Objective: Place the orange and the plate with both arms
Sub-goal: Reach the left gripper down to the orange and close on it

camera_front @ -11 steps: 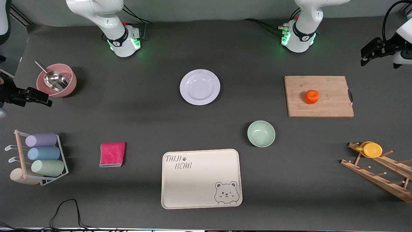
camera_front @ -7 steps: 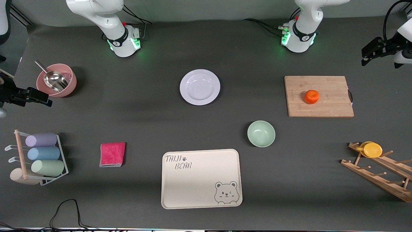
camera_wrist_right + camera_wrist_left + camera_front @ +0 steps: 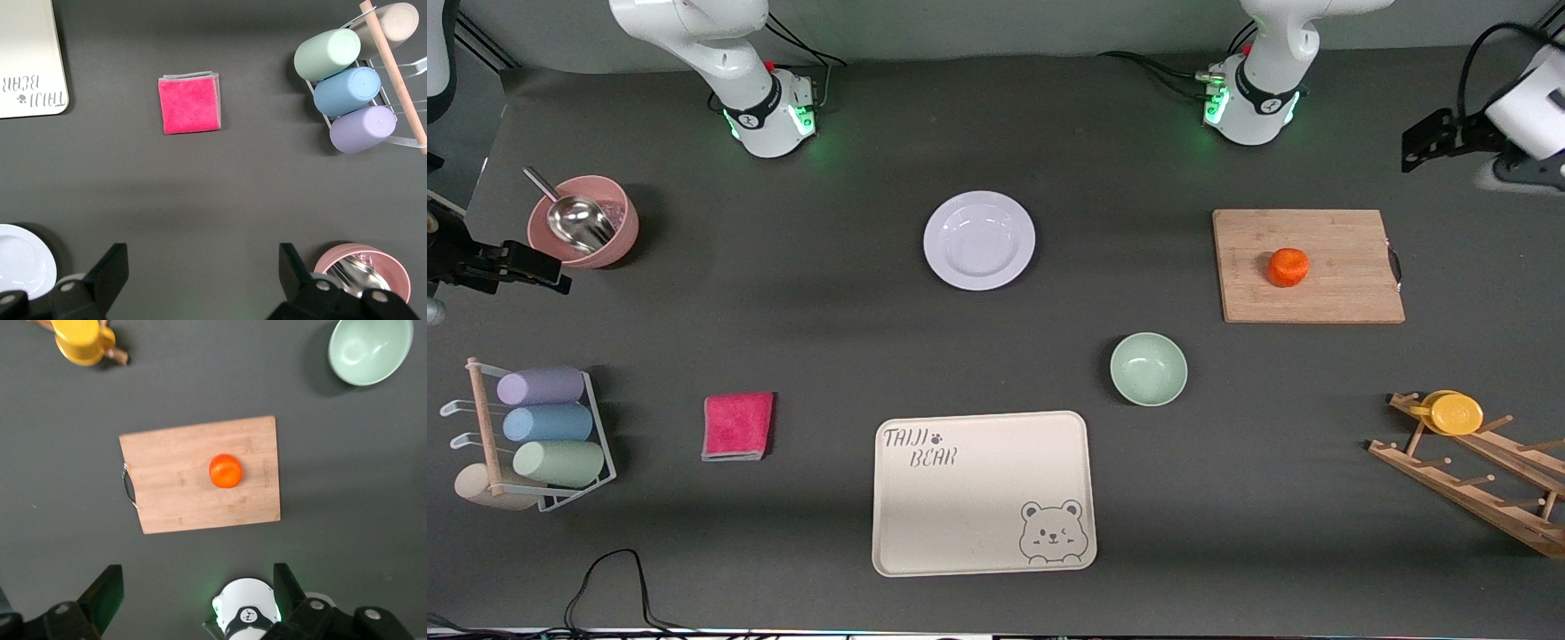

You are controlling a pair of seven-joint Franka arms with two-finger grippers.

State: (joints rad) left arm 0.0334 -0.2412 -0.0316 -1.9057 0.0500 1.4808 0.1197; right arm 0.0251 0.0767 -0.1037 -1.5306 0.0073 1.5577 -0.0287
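The desk (image 3: 827, 320) is matt dark grey. A glossy white plate (image 3: 979, 240) and a dull-skinned orange (image 3: 1288, 267) contrast with the smooth pale wooden cutting board (image 3: 1343, 284). The pink cloth (image 3: 737, 426) looks fuzzy, and the scoop (image 3: 576, 220) is shiny metal.

Front view high, facing robots; wrist views look straight down.

Both arms have glossy white rounded housings, black joint bands and green indicator lights at their bases; black cables run from each base. The left gripper (image 3: 195, 603) and right gripper (image 3: 199, 280) carry black angular fingers.
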